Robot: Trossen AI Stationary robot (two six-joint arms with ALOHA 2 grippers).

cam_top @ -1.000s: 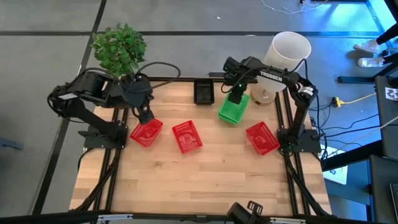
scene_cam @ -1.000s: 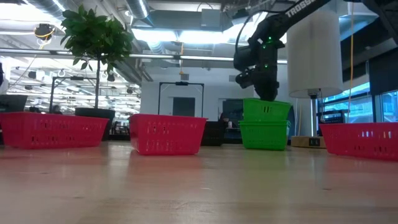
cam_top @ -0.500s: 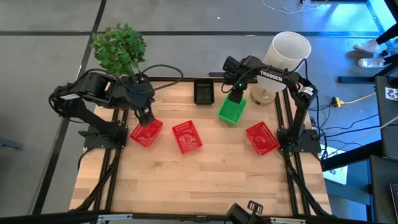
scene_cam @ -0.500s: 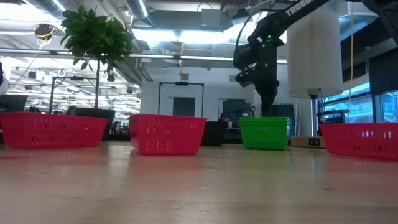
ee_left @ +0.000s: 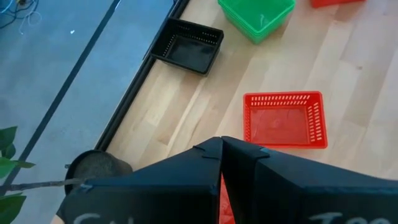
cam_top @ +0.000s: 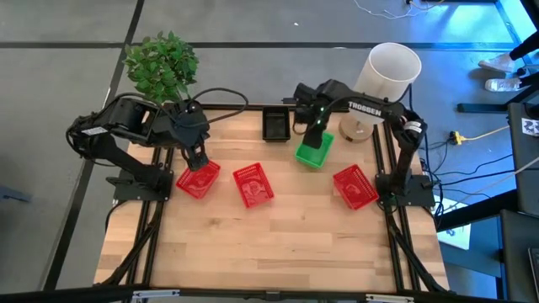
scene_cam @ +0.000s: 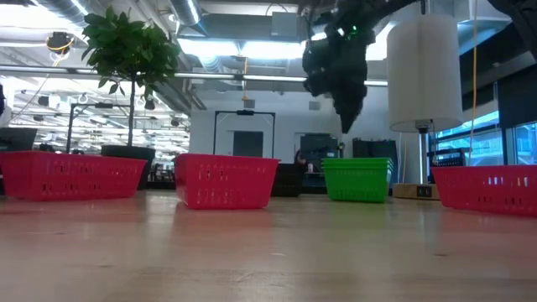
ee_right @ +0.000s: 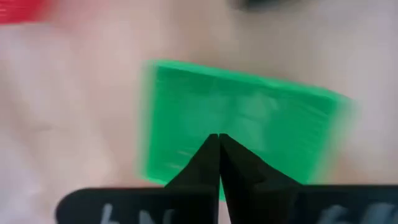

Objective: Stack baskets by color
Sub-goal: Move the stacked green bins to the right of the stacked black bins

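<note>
Right jaws [cam_top: 317, 133] clenched, empty, above green stack [cam_top: 313, 149]. Left jaws [cam_top: 200, 162] clenched high above red basket [cam_top: 198, 179]. 3 reds unstacked; risk: basket nudged aside.

Grey floor [cam_top: 253, 21] surrounds the wooden table [cam_top: 269, 244]; ceiling lights [scene_cam: 252, 49] glow over glass partitions.

Red [cam_top: 253, 185], green [cam_top: 314, 150], black baskets [cam_top: 275, 124]
</note>
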